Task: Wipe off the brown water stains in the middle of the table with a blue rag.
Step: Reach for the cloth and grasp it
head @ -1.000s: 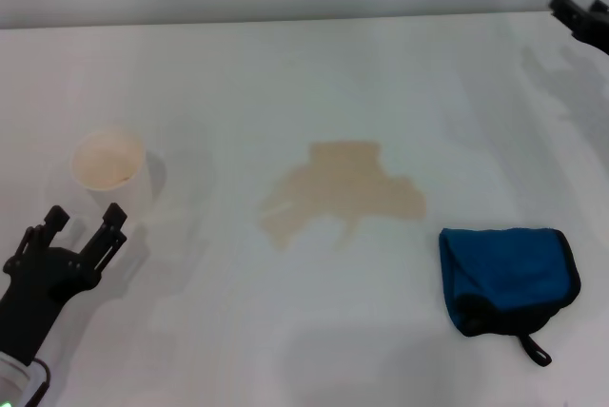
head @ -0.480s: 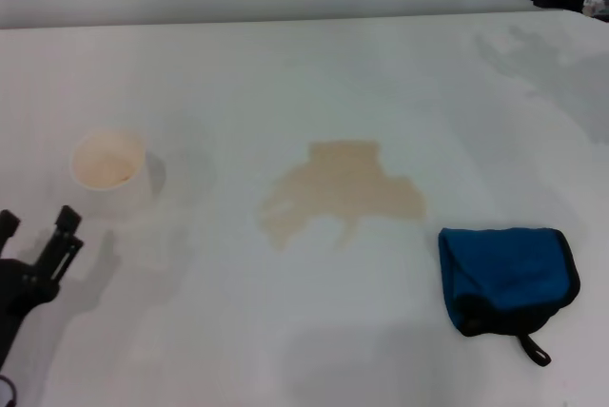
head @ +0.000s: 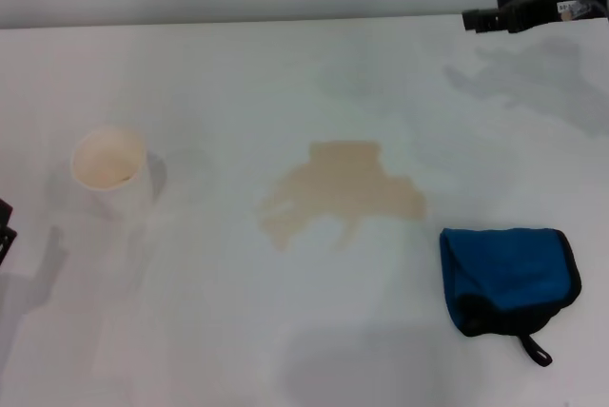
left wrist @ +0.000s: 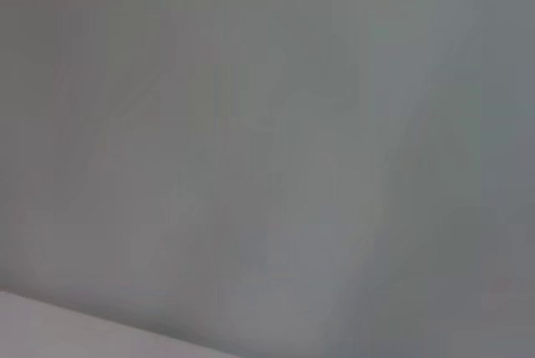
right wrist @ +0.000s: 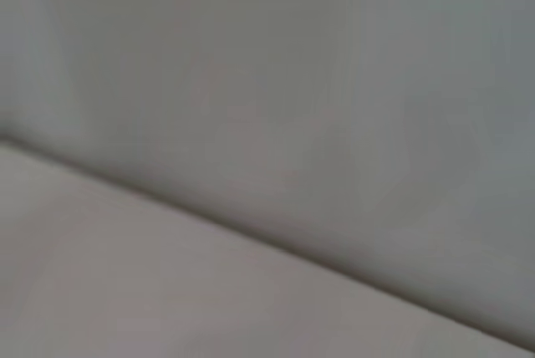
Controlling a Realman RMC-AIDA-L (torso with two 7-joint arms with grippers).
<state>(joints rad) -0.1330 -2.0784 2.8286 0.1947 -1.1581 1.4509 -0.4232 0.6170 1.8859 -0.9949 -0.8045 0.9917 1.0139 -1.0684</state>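
White table [head: 285,74], cup [head: 112,174] seemingly empty

Plain white bench [head: 285,65], matte, no pattern. Pale tan-beige stain [head: 338,193] at the middle, uneven in tone, slightly darker toward its lobed edges. Bright blue rag [head: 509,274] near the right edge, trimmed in black, with a black loop tab. White cup [head: 112,174] near the left edge, beige inside. Black right end effector [head: 481,19] at the far right corner.

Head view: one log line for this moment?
blue rag: untouched, beside brown water stains | right gripper: far edge | left gripper: mostly out of frame
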